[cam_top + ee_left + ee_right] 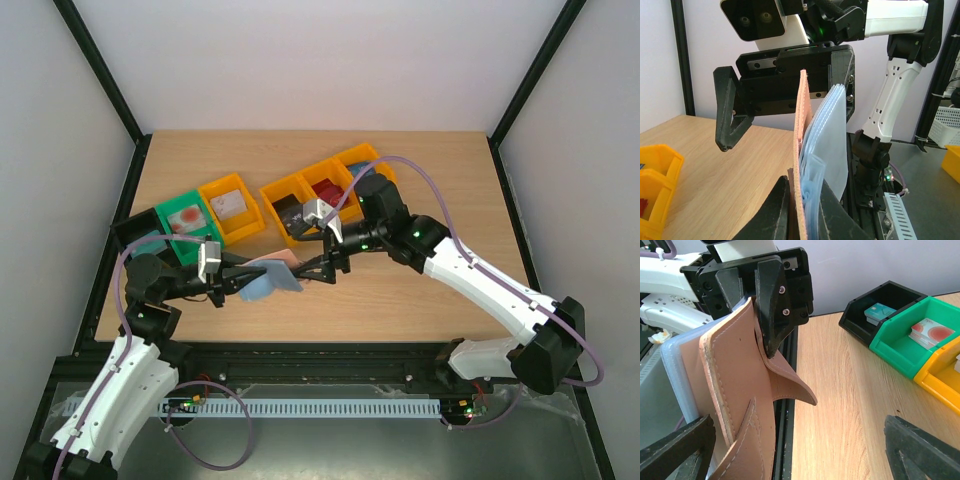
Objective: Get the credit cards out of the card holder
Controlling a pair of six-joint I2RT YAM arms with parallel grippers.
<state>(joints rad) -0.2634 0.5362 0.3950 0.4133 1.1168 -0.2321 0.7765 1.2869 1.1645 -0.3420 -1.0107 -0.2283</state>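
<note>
While the left pincer clamps the card holder above the wooden table, the right pincer gapes.

Brightly and evenly lit from overhead, without harsh glare. Only soft, faint shadows across the desk. Crisp from edge to edge in the top view. Slightly blurred in the wrist views on the nearest dark parts of each view's own claw, with mild wide-angle bending toward the corners.

1 card holder. Bins, 6 tot.: 1 black bin, 1 green bin, 1 yellow bin at its 10 o'clock; 3 orange bins at 1 o'clock. 2 arms: L arm, R arm.
</note>
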